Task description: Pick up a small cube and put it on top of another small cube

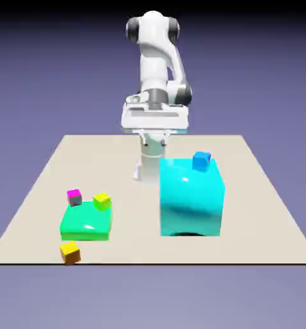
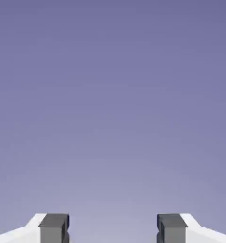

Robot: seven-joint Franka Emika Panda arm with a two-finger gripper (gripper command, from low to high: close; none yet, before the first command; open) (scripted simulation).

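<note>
Pincer (image 2: 113,228) wide, nothing held. Nothing stacked; pick, carry and place all left. Blue cube (image 1: 201,161) lies to its right in exterior view, magenta (image 1: 74,198), yellow (image 1: 102,202) and orange cubes (image 1: 70,252) lower left. Which pair, can't tell.

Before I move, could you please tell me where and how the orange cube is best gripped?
Probably by two opposite side faces, coming from above: the orange cube is small and boxy, its top uncovered, with nothing touching its sides.
</note>
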